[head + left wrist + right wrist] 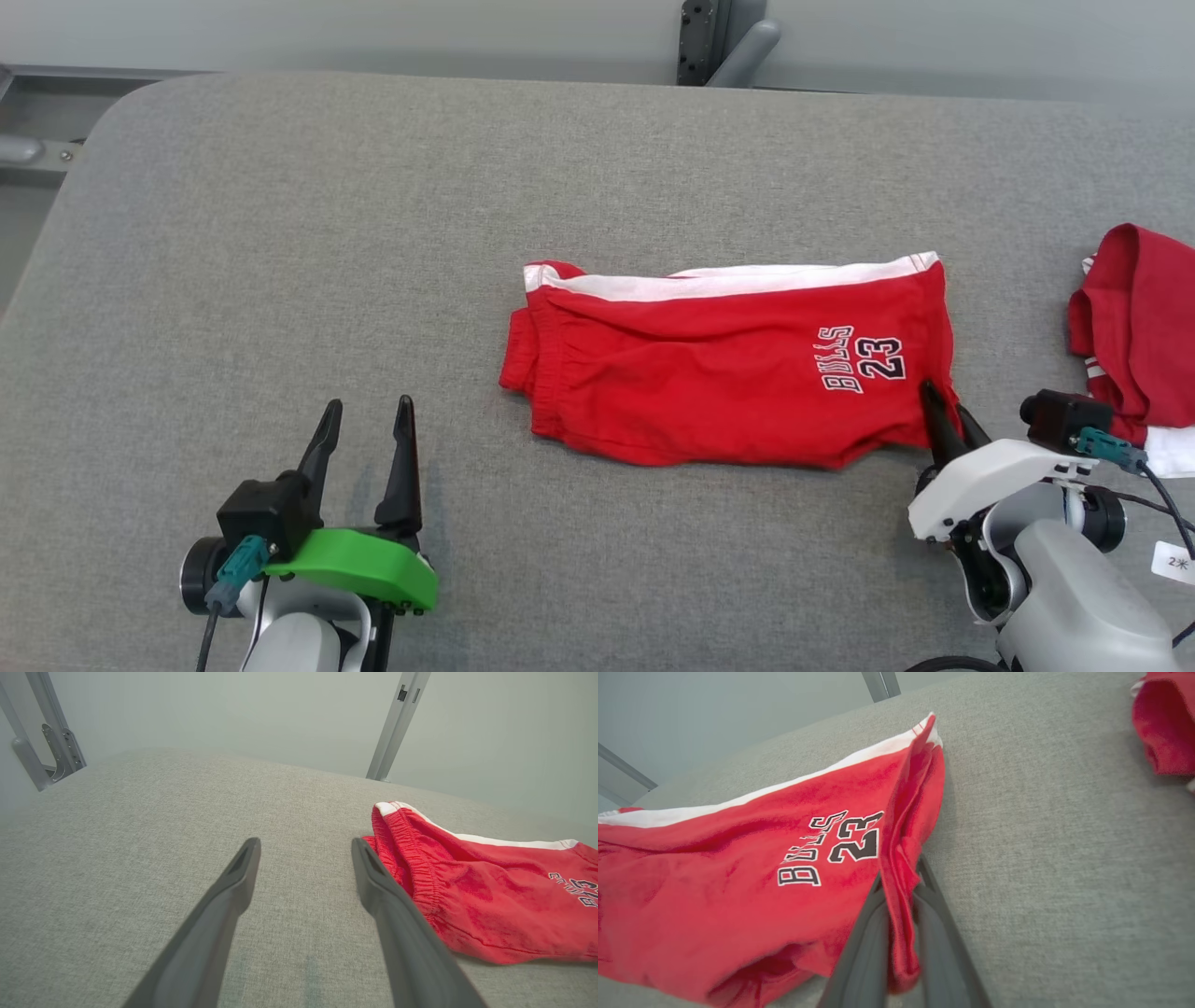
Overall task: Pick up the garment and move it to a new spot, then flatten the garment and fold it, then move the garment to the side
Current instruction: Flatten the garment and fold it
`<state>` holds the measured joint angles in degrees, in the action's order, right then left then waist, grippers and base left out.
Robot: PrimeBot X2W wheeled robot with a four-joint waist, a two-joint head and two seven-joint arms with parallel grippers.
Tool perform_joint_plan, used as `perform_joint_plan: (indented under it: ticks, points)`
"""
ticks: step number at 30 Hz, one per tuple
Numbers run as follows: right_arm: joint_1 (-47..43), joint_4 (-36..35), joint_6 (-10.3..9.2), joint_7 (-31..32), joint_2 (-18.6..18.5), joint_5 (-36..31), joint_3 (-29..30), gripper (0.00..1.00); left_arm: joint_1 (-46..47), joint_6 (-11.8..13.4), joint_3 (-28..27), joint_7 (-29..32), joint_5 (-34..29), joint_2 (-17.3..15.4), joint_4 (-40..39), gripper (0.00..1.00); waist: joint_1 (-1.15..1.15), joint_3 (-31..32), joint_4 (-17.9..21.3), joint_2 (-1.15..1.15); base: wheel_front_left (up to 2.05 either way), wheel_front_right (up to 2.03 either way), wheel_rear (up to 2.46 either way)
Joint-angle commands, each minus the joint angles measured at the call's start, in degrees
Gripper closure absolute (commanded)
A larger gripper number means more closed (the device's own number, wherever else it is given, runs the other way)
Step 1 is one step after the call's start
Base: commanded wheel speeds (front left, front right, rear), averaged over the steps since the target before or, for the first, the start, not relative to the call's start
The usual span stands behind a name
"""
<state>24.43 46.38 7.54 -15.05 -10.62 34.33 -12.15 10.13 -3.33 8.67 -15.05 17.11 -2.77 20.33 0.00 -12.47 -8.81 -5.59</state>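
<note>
a grey woven pad [280, 233] with rounded corners covers the whole work surface. behind it stands a plain pale wall [373, 33], and a grey metal post [724, 42] rises at 12 o'clock in the head view.

the garment [728, 373], a pair of red shorts, lies just to the 3 o'clock side of the centre of the pad. it is folded into a long band, with a white stripe [747, 280] along its 12 o'clock edge. a second red garment [1134, 317] lies bunched at the 3 o'clock edge, apart from the shorts, and a small white label [1174, 563] sits at 4 o'clock.

the left gripper [368, 406] is at 7 o'clock with its fingers spread wide over bare pad, holding nothing. the right gripper [943, 399] is at 4 o'clock, at the shorts' near corner.

the right wrist view shows what the head view hides. the two dark fingers [859, 952] are pinched narrow on a raised ridge of the hem, with red cloth squeezed between them. it also gives the black "bulls 23" lettering [831, 844], outlined in white, reading steeply upward.

the left wrist view shows the gathered elastic waistband [411, 858] at 3 o'clock, just beside that gripper's finger, and a bracketed rail [56, 746] at 10 o'clock. the cloth looks soft and lightly creased, while the pad has a coarse weave.
</note>
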Motion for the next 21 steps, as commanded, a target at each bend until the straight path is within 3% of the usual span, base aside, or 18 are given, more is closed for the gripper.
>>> perform_joint_plan:
  ticks: [1,10,16,21]
  points:
    - [-1.05,-0.61,-0.12,-0.12,-0.72,-0.48,0.44,1.00,-1.17,-0.30,-0.43,-0.12,0.08,-0.27,-0.10,0.00,0.00,1.24,1.31,0.00,0.00,0.00,0.00]
    - [1.78,-9.25,-0.11,-0.12,-0.13,-4.64,-2.00,1.00,-1.59,-0.68,0.05,-0.12,0.38,-0.26,0.37,0.00,0.00,0.82,-0.09,0.00,0.00,0.00,0.00]
    - [4.00,-14.38,-0.10,-0.12,2.26,-5.52,-11.97,1.00,-1.11,-0.63,1.60,-0.12,1.53,-0.26,0.95,0.00,0.00,1.09,-3.17,0.00,0.00,0.00,0.00]
    - [5.45,-13.34,-0.10,-0.12,4.01,-4.11,-21.12,1.00,-2.11,-0.44,2.26,-0.12,1.87,-0.26,1.30,0.00,0.00,1.55,-5.84,0.00,0.00,0.00,0.00]
